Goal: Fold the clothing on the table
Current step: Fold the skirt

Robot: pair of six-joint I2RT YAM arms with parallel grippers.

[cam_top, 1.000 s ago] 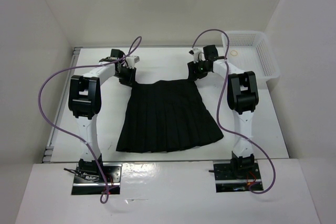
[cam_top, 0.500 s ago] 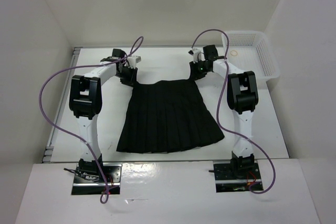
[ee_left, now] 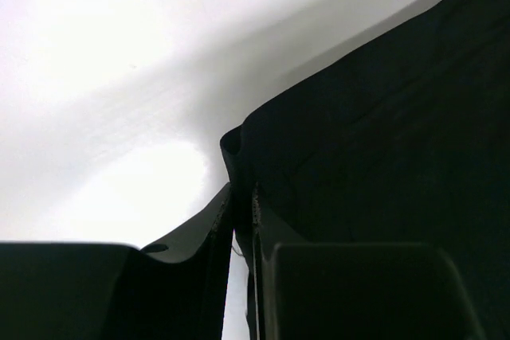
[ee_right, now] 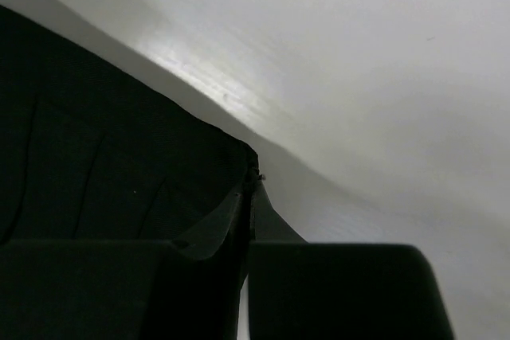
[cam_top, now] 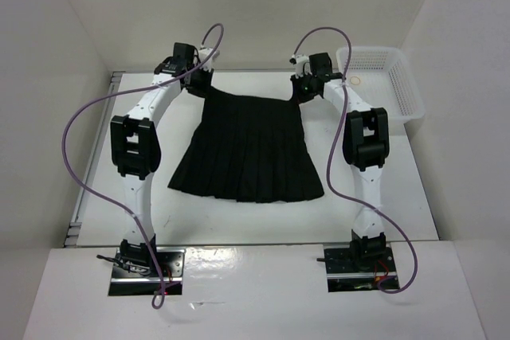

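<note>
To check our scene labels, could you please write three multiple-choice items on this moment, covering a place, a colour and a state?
1. Where is the basket?
A. At the table's far right corner
B. Near left corner
C. Centre

2. What colour is the skirt?
A. Red
B. Black
C. White

3. The right tool is:
A. Open
B. Out of view
C. Shut on the skirt's waistband corner

Answers:
1 A, it sits at the far right edge.
2 B, the fabric is black in every view.
3 C, its wrist view shows fabric pinched in it.

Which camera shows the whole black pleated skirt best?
The top external camera: the soft black pleated skirt shows whole there, waistband to hem. The left wrist and right wrist cameras show only a dark corner of it up close.
</note>
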